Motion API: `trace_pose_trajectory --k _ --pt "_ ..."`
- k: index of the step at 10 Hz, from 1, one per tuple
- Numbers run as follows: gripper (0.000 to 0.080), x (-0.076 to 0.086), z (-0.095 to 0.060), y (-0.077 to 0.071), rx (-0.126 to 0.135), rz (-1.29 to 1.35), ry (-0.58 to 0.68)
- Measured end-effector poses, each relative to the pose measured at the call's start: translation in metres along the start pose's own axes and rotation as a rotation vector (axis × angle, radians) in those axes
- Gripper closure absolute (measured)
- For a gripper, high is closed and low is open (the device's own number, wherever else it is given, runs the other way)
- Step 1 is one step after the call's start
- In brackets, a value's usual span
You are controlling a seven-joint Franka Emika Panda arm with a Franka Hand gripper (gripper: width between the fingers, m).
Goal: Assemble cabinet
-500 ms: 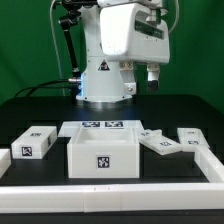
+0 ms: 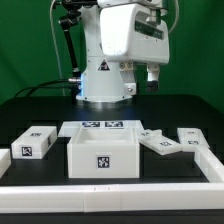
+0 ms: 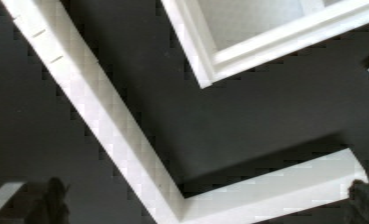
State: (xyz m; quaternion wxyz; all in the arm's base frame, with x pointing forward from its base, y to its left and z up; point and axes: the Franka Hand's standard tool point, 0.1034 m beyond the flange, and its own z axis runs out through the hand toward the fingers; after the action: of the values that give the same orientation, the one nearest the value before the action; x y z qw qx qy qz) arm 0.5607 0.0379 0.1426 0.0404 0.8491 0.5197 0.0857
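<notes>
The cabinet's open-topped white box [image 2: 100, 155] stands at the middle front of the black table, with a square tag on its near face. A white block [image 2: 33, 142] lies at the exterior view's left. Two flat white panels [image 2: 160, 145] [image 2: 192, 137] lie at the right. My gripper [image 2: 152, 74] hangs high at the back right, beside the robot base, well above and clear of every part. In the wrist view my gripper [image 3: 207, 205] is open and empty, with dark fingertips [image 3: 48, 200] far apart. A white rimmed corner [image 3: 252, 45] shows there, apparently the box.
The marker board [image 2: 100, 126] lies flat behind the box. A white rail [image 2: 110, 190] borders the table's front and sides, and its corner shows in the wrist view [image 3: 119, 130]. The white robot base [image 2: 104, 80] stands at the back centre.
</notes>
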Motion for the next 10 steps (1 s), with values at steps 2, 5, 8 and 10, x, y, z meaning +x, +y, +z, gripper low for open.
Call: trace_pose_trajectory --k 2,5,8,10 --pt "0.0003 -0.009 0.007 -0.009 0.015 -0.178 -0.019" --pt "0.0003 -0.013 0.017 -0.026 0.035 -0.347 -0.058" --pt "0.0003 -0.014 0.018 -0.026 0.036 -0.340 -0.057" --pt "0.0003 -0.027 0.024 -0.035 0.045 -0.353 -0.059"
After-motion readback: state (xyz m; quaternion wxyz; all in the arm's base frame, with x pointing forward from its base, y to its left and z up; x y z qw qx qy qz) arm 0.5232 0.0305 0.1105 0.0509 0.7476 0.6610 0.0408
